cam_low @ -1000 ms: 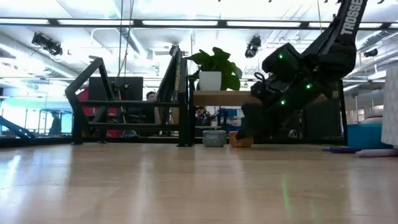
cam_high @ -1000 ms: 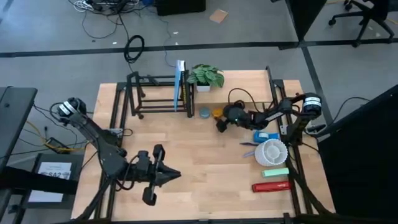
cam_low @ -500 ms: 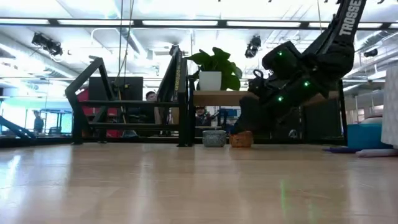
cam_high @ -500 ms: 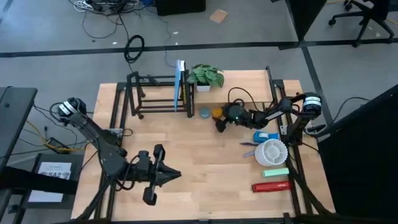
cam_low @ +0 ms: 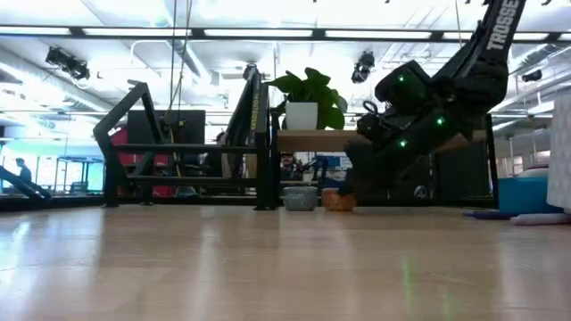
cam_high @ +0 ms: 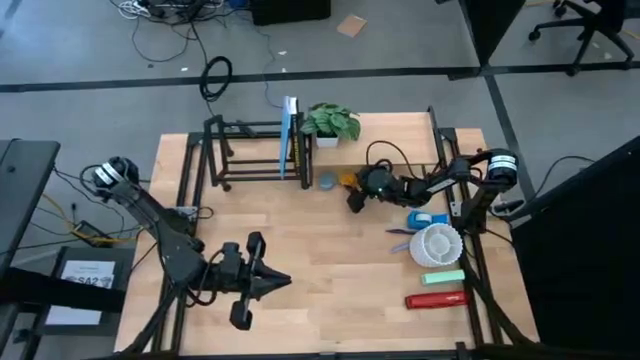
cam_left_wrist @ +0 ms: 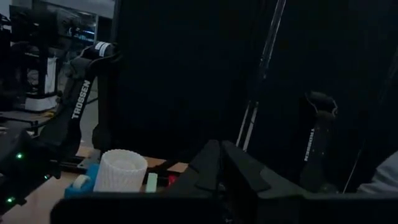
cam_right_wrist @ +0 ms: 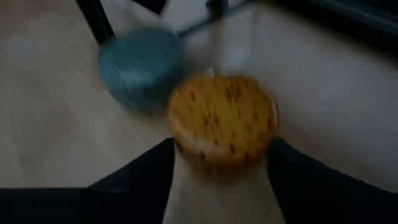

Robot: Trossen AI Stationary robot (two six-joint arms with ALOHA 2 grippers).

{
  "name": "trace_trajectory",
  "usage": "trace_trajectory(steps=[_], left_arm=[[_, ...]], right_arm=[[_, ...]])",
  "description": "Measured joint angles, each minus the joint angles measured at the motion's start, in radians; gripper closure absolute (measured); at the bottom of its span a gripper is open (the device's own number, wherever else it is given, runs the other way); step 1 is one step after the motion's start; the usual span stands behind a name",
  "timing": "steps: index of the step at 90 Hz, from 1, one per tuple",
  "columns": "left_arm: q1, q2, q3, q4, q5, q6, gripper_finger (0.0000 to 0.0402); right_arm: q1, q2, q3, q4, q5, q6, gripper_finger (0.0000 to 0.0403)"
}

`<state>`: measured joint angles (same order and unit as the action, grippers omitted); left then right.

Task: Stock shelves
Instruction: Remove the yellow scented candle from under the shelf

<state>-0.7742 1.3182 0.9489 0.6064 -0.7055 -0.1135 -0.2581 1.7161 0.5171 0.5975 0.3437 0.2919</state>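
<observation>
Right end effector (cam_high: 352, 190) is at the back-centre of the tabletop (cam_high: 300, 290), fingers spread wide. In the right wrist view, one dark finger (cam_right_wrist: 140, 177) sits each side of the orange cookie-like disc (cam_right_wrist: 222, 118), not pinching it as far as I can tell. Disc sits on the tabletop, touching or just beside a grey-blue round object (cam_right_wrist: 140, 65); in the high view the grey one is at roughly 9 o'clock of the orange one.

Both sit just in front of the wooden-plank shelf (cam_low: 326, 138), which carries a potted plant (cam_high: 331, 122). Black rod rack (cam_high: 250, 150) is at 9 o'clock of the shelf, with a thin blue-edged flat item (cam_high: 289, 135) standing in it.

Judgement: the step is nudging the disc into place beside the grey-blue object. To do it well:
- centre fingers on the disc's diameter, so the nudge doesn't knock the grey piece away
- go low enough to catch the rim, then nudge gently
- leave the disc on the tabletop and back the gripper away, clear of plank edge and plant

Remaining stock is at 4–5 o'clock: white ribbed bowl (cam_high: 436, 243), green block (cam_high: 443, 277), red bar (cam_high: 437, 299).

Left end effector (cam_high: 275, 281) is parked front-left, pressed together, holding nothing.
</observation>
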Motion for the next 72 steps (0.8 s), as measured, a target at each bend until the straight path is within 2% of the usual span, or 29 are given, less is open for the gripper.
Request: trace_trajectory(steps=[16,40,48,58,64,72], left_arm=[[0.0,0.0,0.0,0.0,0.0,-0.002,0.0402],[0.0,0.0,0.0,0.0,0.0,-0.003,0.0402],[0.0,0.0,0.0,0.0,0.0,-0.003,0.0402],[0.0,0.0,0.0,-0.006,0.0,-0.003,0.0402],[0.0,0.0,0.0,-0.007,0.0,-0.003,0.0402],[0.0,0.0,-0.001,-0.01,0.0,-0.003,0.0402]], right_arm=[[0.03,0.0,0.0,-0.003,-0.043,0.002,0.0227],[0.128,-0.002,0.0,-0.028,-0.1,-0.036,0.0229],[0.157,-0.002,0.0,-0.093,-0.011,0.019,0.0229],[0.165,-0.004,0.003,-0.192,0.152,0.224,0.0229],[0.148,-0.004,0.004,-0.238,0.214,0.326,0.0229],[0.115,-0.004,0.002,-0.257,0.271,0.368,0.0229]])
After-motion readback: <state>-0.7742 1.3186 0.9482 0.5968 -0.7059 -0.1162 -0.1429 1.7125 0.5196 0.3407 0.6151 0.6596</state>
